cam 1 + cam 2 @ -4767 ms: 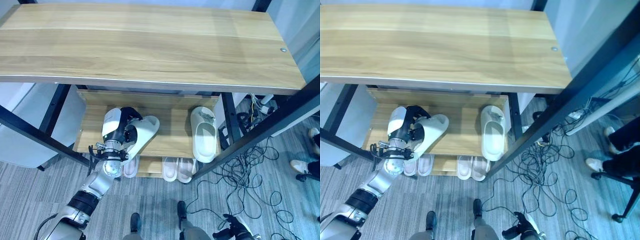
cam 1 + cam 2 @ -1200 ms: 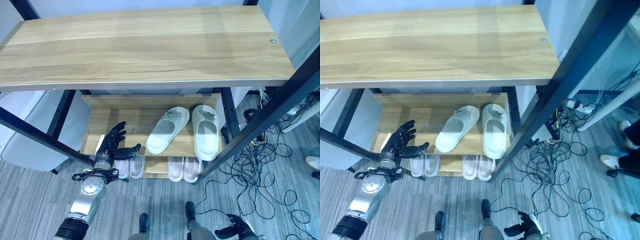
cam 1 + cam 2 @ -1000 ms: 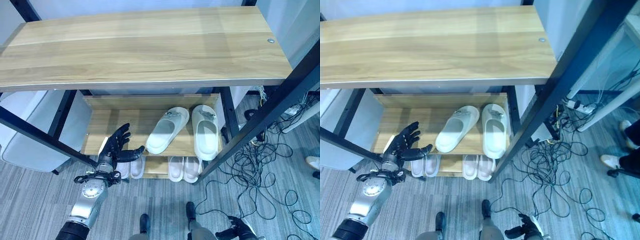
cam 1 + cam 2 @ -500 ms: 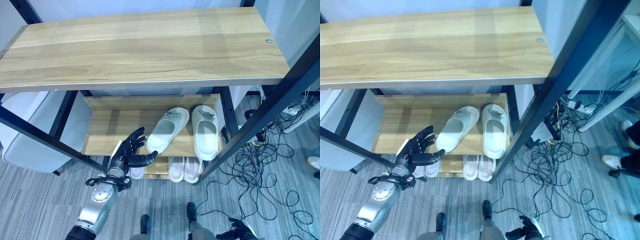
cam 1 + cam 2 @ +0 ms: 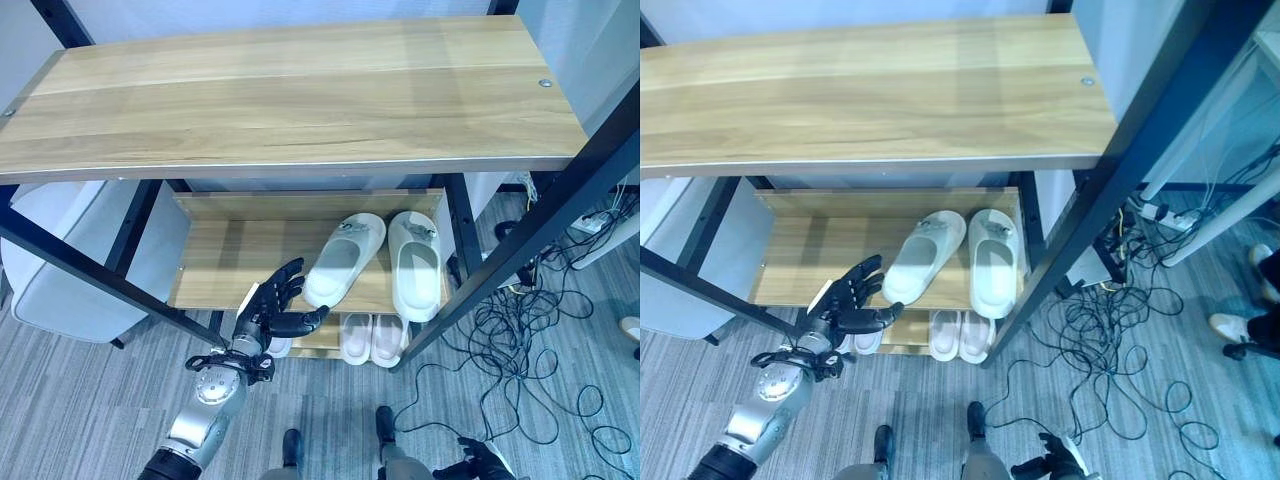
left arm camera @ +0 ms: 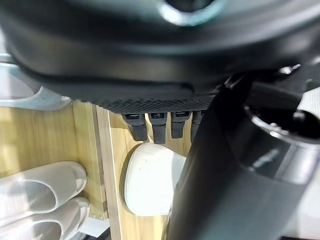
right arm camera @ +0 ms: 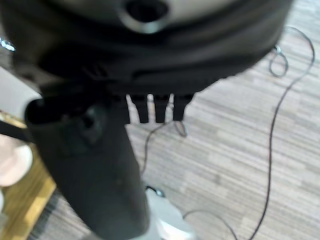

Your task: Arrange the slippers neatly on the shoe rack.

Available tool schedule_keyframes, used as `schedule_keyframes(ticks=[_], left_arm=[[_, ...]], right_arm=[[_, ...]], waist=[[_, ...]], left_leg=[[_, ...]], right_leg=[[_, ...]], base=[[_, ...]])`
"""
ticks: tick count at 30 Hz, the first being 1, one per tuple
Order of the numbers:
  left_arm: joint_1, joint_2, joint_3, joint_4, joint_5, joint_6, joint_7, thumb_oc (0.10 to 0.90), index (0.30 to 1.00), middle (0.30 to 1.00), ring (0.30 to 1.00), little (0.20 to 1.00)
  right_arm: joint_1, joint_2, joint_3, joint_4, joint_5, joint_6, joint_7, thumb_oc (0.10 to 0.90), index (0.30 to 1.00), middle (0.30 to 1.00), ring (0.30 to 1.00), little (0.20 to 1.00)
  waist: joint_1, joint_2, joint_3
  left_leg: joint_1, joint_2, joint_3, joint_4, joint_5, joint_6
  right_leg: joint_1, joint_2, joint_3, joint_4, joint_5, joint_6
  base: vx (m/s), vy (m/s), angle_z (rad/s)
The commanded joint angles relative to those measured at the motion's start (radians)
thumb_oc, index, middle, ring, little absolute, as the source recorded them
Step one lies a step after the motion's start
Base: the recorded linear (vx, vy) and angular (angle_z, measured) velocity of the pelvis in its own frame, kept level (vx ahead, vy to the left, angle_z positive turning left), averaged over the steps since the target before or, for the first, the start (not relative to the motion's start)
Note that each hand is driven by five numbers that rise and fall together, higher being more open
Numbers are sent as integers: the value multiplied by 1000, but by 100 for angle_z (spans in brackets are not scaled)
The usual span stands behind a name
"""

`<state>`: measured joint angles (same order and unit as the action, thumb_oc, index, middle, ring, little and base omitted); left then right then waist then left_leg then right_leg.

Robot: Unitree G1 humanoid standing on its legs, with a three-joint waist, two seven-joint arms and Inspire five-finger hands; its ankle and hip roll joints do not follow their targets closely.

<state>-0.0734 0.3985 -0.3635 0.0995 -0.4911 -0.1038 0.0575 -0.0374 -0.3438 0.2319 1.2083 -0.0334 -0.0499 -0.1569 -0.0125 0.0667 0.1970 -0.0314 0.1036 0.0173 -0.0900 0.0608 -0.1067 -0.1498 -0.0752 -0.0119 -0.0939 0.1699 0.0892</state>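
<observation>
Fingers of the left hand (image 5: 272,312) are spread out straight, and nothing is held in them. This hand is seen at about 7 o'clock in the left eye view, just in front of the front edge of the middle shelf (image 5: 220,265) of the shoe rack (image 5: 300,90). Its fingertips are close to the heel of the left slipper (image 5: 342,259), but it cannot be told if they touch it.

Two white slippers are lying on the middle shelf, under the wide wooden top. The left slipper is turned at a slant, with its toe pointing to about 1 o'clock. The right slipper (image 5: 414,264) is set straight, with its toe pointing to 12 o'clock. Near their toes the two are just beside each other, and at the heels they are apart.

On the bottom shelf, a pair of white slippers (image 5: 371,338) is placed side by side. The left slipper (image 6: 150,178) on the middle shelf is seen past the left hand's fingers in the left wrist view.

The right hand (image 7: 100,165) is seen in the right wrist view over the grey striped floor (image 7: 240,150). Its fingers are straight, and nothing is held.
</observation>
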Motion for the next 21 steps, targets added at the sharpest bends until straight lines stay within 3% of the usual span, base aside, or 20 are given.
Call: schedule_keyframes(ticks=[1, 21], left_arm=[[-134, -37, -63, -82, -15, -53, -25, 800, 900, 900, 900, 900], [-200, -70, -178, -67, -12, -42, -37, 800, 900, 900, 900, 900]], right_arm=[[14, -21, 35, -1, 3, -8, -36, 800, 900, 900, 900, 900], [13, -11, 53, -1, 16, -10, -51, 800, 900, 900, 900, 900]], waist=[[6, -38, -12], [-9, -43, -14]], left_leg=[[-43, -47, -1, 3, -48, 22], [-39, -49, 3, 3, -54, 24]], right_leg=[[-29, -18, -46, 110, -131, 45], [-26, -16, -46, 101, -125, 49]], base=[[0, 0, 0], [0, 0, 0]])
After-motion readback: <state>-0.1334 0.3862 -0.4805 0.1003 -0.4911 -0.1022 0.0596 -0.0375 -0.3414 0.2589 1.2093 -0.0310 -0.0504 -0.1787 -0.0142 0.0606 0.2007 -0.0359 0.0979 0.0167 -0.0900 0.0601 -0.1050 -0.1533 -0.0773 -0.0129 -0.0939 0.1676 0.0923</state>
